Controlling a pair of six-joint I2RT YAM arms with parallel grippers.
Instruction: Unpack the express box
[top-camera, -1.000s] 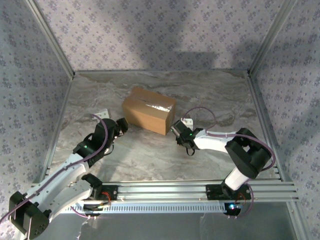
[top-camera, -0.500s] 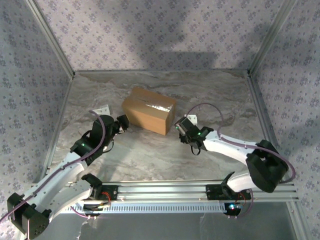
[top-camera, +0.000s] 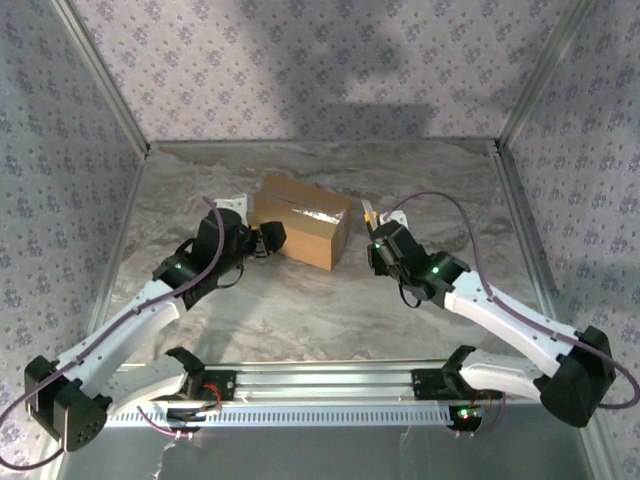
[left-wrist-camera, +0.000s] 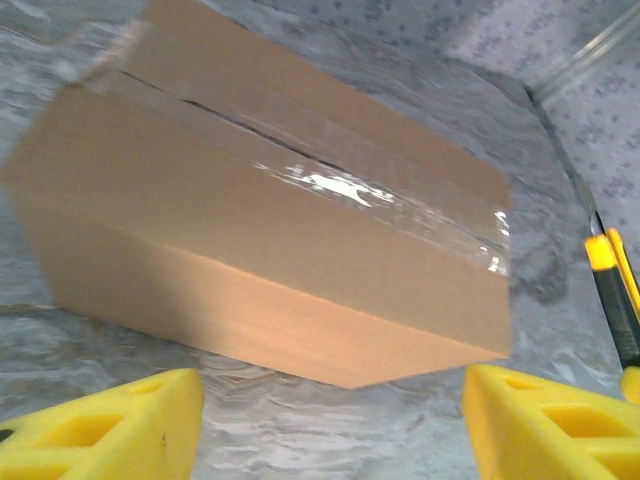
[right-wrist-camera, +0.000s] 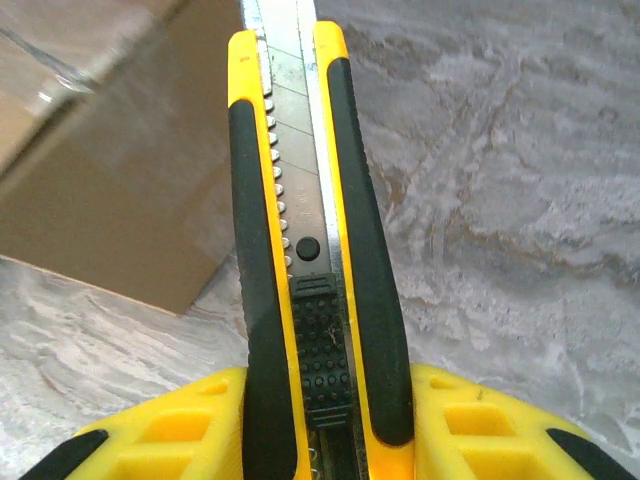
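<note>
**Box sealed, knife at its right end: unpacking barely begun**

Your box (top-camera: 300, 220) sits mid-table (top-camera: 300, 320), flaps down and the clear tape (left-wrist-camera: 330, 175) unbroken along the seam, so I judge that nothing of the unpacking itself is done. Your right pincer (top-camera: 382, 245) is pinching the knife (right-wrist-camera: 305, 200), blade out, just beside the box's right end, and the blade tip is not on the tape. Your left pincer (left-wrist-camera: 332, 385) is spread with nothing in it. It faces the box's near side at the left end, and I cannot tell whether it touches the box. What's left, as I read it: steady the box, slit the tape, fold the flaps back and lift out whatever is inside.
</note>
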